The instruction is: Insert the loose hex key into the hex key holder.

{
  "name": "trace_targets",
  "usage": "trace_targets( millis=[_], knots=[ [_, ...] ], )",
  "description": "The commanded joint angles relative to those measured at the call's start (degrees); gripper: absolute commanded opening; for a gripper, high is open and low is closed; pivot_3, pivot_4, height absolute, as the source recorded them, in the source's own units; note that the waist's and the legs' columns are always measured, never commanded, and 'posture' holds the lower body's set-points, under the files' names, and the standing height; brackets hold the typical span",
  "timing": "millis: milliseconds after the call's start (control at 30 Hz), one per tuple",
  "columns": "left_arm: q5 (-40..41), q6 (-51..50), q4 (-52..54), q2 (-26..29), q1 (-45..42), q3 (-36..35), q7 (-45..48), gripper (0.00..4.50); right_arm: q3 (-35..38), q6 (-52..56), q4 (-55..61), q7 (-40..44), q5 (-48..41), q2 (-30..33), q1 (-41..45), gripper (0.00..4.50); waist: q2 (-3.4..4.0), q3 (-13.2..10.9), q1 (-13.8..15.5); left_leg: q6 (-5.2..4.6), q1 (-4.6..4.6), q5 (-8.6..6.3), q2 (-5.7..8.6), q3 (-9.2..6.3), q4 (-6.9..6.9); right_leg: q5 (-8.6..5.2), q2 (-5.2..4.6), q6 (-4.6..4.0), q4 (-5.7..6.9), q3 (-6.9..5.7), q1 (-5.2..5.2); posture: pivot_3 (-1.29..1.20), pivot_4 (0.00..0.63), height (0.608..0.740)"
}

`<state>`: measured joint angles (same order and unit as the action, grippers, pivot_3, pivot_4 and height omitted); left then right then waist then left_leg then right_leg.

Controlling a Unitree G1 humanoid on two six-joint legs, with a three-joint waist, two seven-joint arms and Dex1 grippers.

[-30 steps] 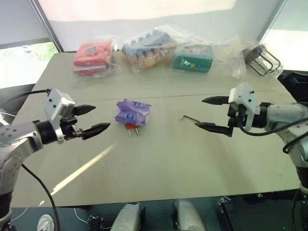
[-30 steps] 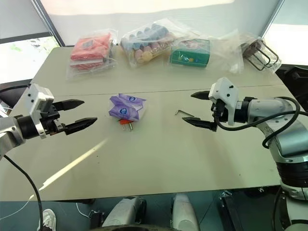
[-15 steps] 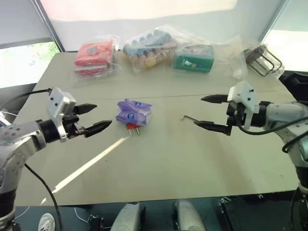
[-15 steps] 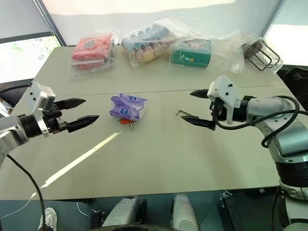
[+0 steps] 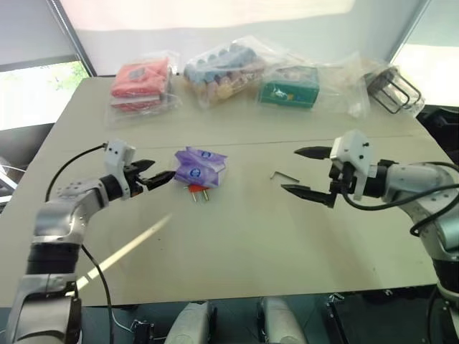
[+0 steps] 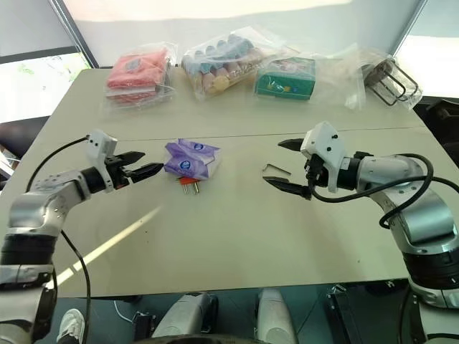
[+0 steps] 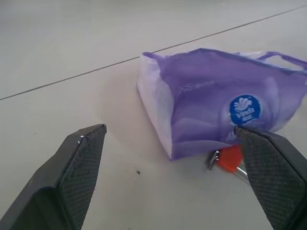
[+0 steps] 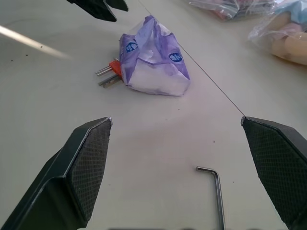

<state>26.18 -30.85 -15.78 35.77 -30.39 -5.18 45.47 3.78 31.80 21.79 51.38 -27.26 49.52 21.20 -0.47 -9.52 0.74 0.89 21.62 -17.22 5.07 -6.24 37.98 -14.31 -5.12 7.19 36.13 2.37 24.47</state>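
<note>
Fingers of the right gripper [image 8: 180, 177] spread wide, empty; the loose hex key [image 8: 216, 191] lies flat between them. Thin, stiff, slippery: pinch its long shank. The left gripper [image 5: 159, 177], also open, nears the hex key holder [image 5: 196, 190].

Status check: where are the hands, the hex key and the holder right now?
Both hands open: left hand at purple packet, right hand near loose hex key. Key flat on table. Hex key holder half under packet.
</note>
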Motion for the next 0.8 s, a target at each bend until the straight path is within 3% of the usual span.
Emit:
trace_targets(
  millis=[33,233,267,333,567,800],
  knots=[
    [-2.24,4.42,-6.63,-1.79,-4.25,0.30,1.89,4.46,2.40,0.44,3.60,-1.64,-0.86,-0.39,-0.70,4.50,-0.01,-0.01,-0.02,0.00,0.00,0.00,0.01,0.00,0.01,0.00,-0.01,0.00,0.01,0.00,0.00,0.00,0.150,0.740],
    [-4.43,8.23,-18.28,-5.84,-9.34,0.12,3.32,4.46,2.90,-0.24,4.00,-2.59,0.23,-0.09,-2.12,4.50,-0.02,-0.01,-0.10,0.00,0.01,0.00,0.01,0.02,0.04,0.01,0.02,0.01,0.03,0.00,0.02,0.00,0.150,0.740],
    [-4.67,8.80,-19.86,-6.36,-9.93,0.02,3.56,4.22,2.84,-0.29,3.97,-2.70,0.24,-0.17,-2.10,4.50,-0.02,-0.01,-0.13,-0.01,0.02,0.00,0.01,0.01,0.04,0.01,0.02,0.01,0.03,-0.01,0.02,0.00,0.150,0.740],
    [-4.90,9.53,-22.79,-7.70,-11.19,-0.32,3.45,3.57,2.79,-0.49,3.94,-2.99,0.32,-0.30,-2.08,4.50,-0.03,-0.02,-0.10,0.00,0.01,0.00,0.01,0.02,0.05,0.01,0.02,0.01,0.04,-0.01,0.03,0.00,0.150,0.740],
    [-4.84,11.07,-25.28,-9.44,-12.54,-1.60,2.68,0.02,2.44,-1.42,3.44,-3.67,0.88,-0.65,-1.78,4.50,-0.07,-0.04,-0.13,0.00,0.03,0.01,0.01,0.01,0.08,0.01,0.02,0.02,0.06,-0.01,0.03,0.00,0.150,0.740],
    [-0.13,11.94,-20.19,-10.97,-11.48,-13.76,-13.74,0.02,1.19,-1.79,2.79,-3.69,1.47,-2.06,-1.05,4.50,-0.13,-0.07,-0.18,0.03,0.04,0.02,0.00,0.01,0.09,0.01,0.02,0.02,0.07,0.00,0.08,0.00,0.150,0.740]
  ],
)
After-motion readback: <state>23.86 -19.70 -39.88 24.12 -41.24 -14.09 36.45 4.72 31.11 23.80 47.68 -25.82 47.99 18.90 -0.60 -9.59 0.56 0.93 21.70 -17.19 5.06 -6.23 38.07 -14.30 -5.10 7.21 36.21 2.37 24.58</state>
